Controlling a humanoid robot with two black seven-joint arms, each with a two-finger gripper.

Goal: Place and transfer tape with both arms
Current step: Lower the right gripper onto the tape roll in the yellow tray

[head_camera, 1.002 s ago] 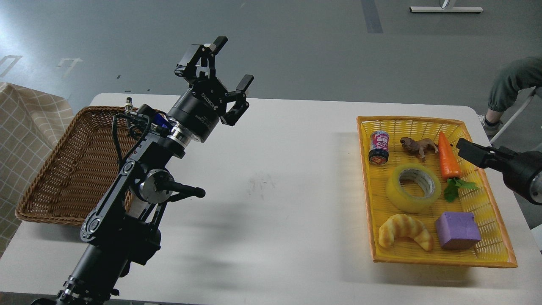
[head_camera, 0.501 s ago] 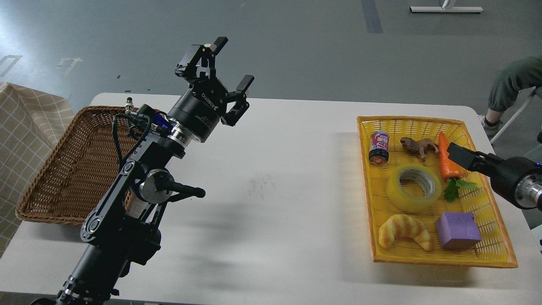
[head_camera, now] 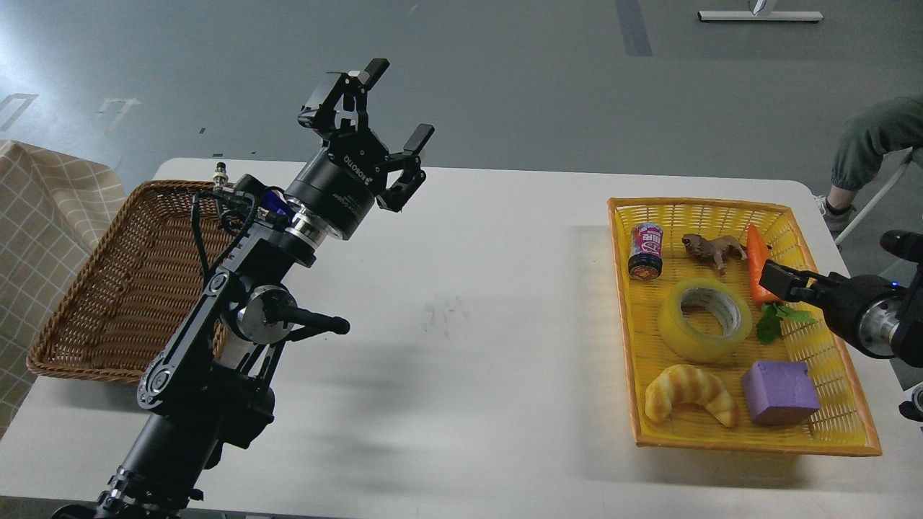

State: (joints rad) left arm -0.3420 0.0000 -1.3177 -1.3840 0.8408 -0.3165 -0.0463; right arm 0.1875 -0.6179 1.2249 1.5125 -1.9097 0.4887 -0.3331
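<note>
The tape (head_camera: 686, 340), a wide translucent yellow roll with a pale inner core, lies flat in the middle of the yellow basket (head_camera: 750, 438) at the right. My right gripper (head_camera: 777, 282) comes in from the right edge, low over the basket. Its tip is over the lower end of the orange carrot (head_camera: 756, 249), just right of the tape and apart from it. It is dark and seen from the side, pointing left, and its fingers cannot be told apart. My left gripper (head_camera: 371, 108) is raised high above the table's far left part, open and empty.
The yellow basket also holds a can (head_camera: 645, 250), a toy lion (head_camera: 714, 249), a croissant (head_camera: 690, 393) and a purple block (head_camera: 780, 391). A brown wicker basket (head_camera: 108, 288) stands at the left. A seated person's leg (head_camera: 869, 140) shows at far right.
My right gripper has moved left and down, from the basket's right rim to over the carrot, closer to the tape. My left arm has barely moved.
</note>
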